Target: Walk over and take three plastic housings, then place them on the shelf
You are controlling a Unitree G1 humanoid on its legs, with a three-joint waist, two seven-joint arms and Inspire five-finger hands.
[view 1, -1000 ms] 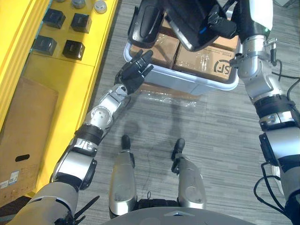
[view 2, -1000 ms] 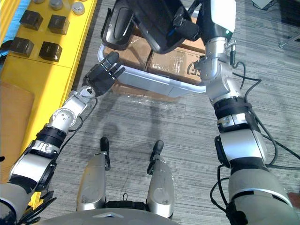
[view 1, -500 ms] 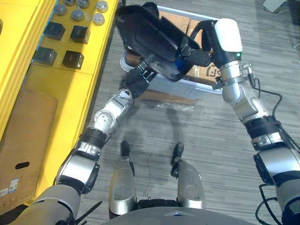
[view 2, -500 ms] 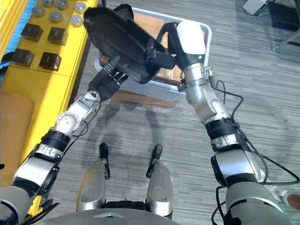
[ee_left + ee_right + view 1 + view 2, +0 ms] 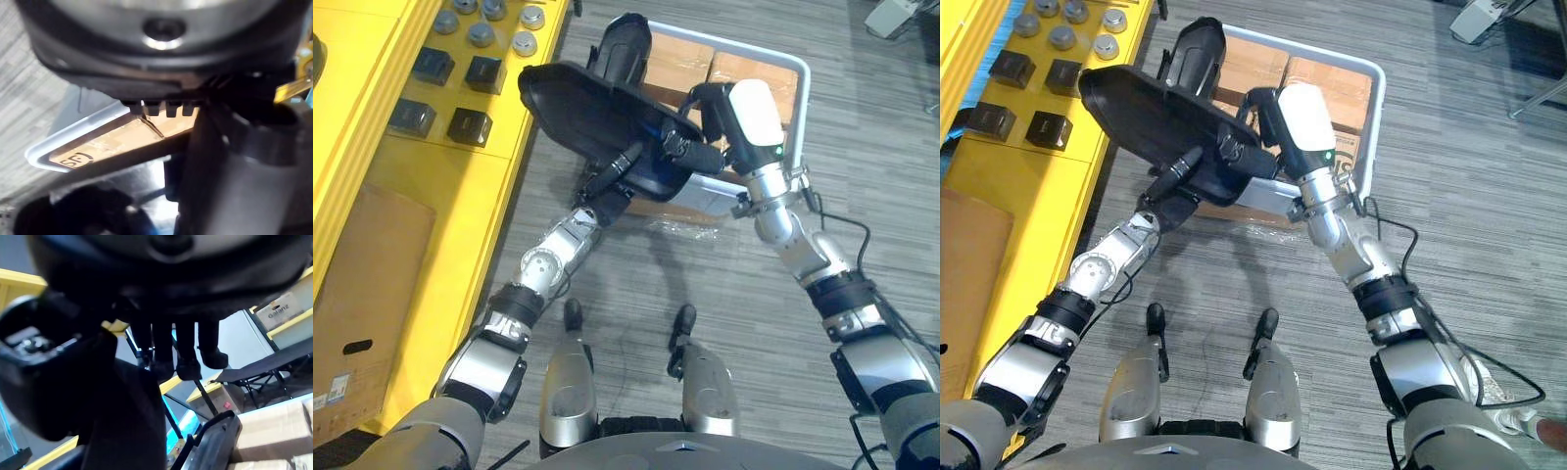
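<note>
**Eye views:** A broad black housing (image 5: 597, 113) is held aloft at 12 o'clock, over the near rim of a white bin (image 5: 800, 88) packed with boxes (image 5: 680, 59). Its 3 o'clock edge is clasped by the right hand (image 5: 690, 152). The left hand (image 5: 607, 191) is set under its 6 o'clock side, and it cannot be told whether that hand is curled or flat. A black piece (image 5: 626, 44) is held up behind the housing at 12. The yellow shelf (image 5: 411, 215) is seen from 9 to 11 o'clock.

The step in hand is judged to be the carrying of one housing. A turn towards 9 o'clock is called for next, and a free patch of shelf must be found.

**Left wrist view:** The bin's rim and a box are seen past the hand, with dark plastic close beside it. Contact is not made clear.

**Right wrist view:** The fingers (image 5: 188, 364) are seen bent down over dark plastic, a closure not made out from the head. The black piece is shown beside the boxes.
</note>
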